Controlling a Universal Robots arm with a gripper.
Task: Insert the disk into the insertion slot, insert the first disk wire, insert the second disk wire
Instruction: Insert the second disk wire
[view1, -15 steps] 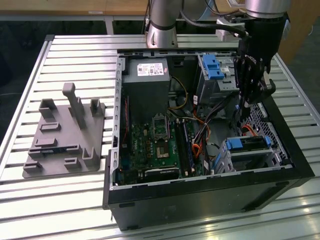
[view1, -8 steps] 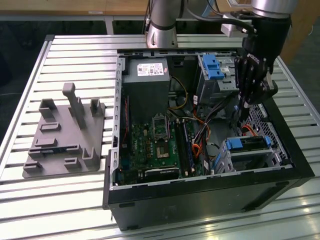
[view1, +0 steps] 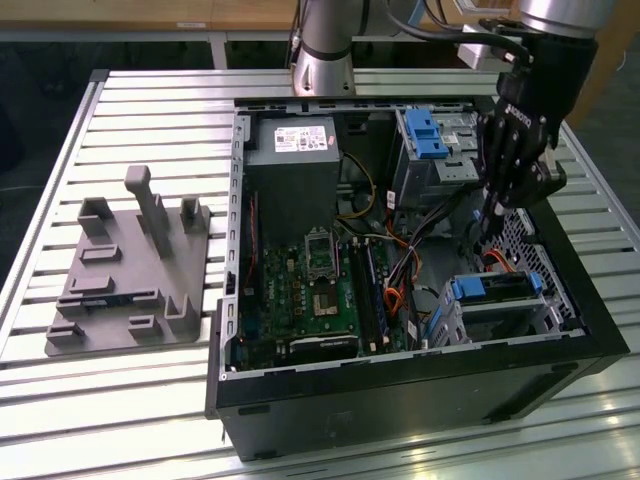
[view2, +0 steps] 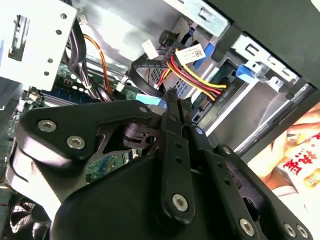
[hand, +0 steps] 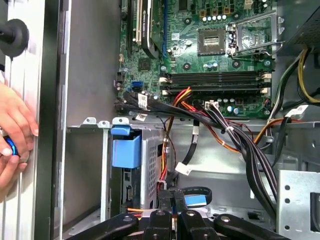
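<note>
The fingers (hand: 163, 202) of the gripper (view1: 488, 222) were seen closed together, pointed down inside the open computer case (view1: 400, 400). A black wire with a blue end (hand: 195, 200) lay right at their tips; whether it was gripped could not be told. The disk (view1: 497, 287), framed in blue, was seated in the insertion slot (view1: 445, 322), in the case's near corner at the exterior view's right. Bundled cables (hand: 235, 135) were strung across the case beside the motherboard (view1: 320, 290). A person's hand (hand: 15, 130) was rested just outside the case wall. A grey fixture (view1: 130, 280) was set on the slatted surface (view1: 150, 100), well apart from the case.
</note>
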